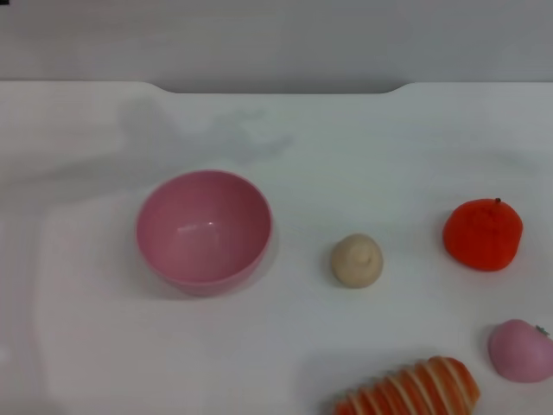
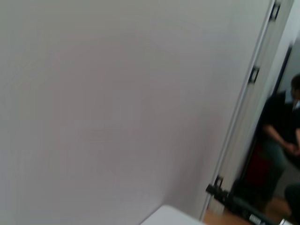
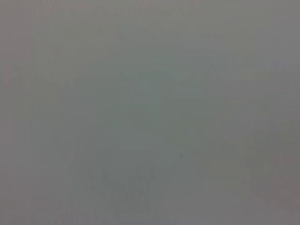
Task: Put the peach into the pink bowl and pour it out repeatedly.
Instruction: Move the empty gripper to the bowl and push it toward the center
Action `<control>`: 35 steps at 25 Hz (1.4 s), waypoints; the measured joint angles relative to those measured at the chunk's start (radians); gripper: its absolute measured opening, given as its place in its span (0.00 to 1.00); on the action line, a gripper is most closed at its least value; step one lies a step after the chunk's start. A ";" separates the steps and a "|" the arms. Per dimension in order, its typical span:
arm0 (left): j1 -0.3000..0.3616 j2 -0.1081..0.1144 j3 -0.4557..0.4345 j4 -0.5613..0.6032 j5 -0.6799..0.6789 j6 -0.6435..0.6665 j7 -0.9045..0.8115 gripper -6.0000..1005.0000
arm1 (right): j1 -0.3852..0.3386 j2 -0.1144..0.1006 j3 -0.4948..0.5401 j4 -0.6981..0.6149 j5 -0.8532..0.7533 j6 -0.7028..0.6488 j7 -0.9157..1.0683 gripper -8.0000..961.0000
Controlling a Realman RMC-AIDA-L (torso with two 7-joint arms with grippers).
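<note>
Head view: bowl and four toy foods on a white table (image 1: 86,363), no arm in sight.

From the left, the pink bowl (image 1: 204,230) stands upright and holds nothing. Right of it, apart, lies a beige lump (image 1: 357,259). Further right sits an orange-red fruit (image 1: 483,234). At the near edge a striped orange piece (image 1: 415,389) lies, and the peach (image 1: 521,350) rests at the near right, well apart from the bowl. The left claw is open; the right gripper does not show, so whether its claw is released or clenched cannot be told.
</note>
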State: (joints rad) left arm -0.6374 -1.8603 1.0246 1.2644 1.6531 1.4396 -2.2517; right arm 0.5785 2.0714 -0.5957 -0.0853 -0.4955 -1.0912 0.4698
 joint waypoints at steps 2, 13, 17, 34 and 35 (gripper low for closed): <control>-0.003 -0.002 0.000 0.055 0.053 0.014 -0.049 0.77 | 0.000 0.000 -0.003 -0.001 0.000 0.001 0.000 0.54; -0.101 -0.037 -0.005 0.274 0.502 0.201 -0.322 0.77 | 0.001 -0.002 -0.007 -0.013 0.000 0.011 -0.005 0.54; -0.158 -0.079 -0.001 0.286 0.703 0.281 -0.344 0.76 | 0.004 -0.002 -0.007 -0.015 0.000 0.017 -0.006 0.54; -0.241 -0.191 0.115 0.216 1.109 0.369 -0.400 0.75 | -0.004 -0.004 -0.007 -0.033 0.000 0.064 -0.008 0.54; -0.241 -0.192 0.129 0.207 1.116 0.368 -0.404 0.75 | -0.004 -0.004 -0.007 -0.034 0.000 0.064 -0.008 0.54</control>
State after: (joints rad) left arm -0.8782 -2.0521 1.1532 1.4710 2.7695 1.8073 -2.6555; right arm 0.5741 2.0678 -0.6027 -0.1192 -0.4955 -1.0274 0.4618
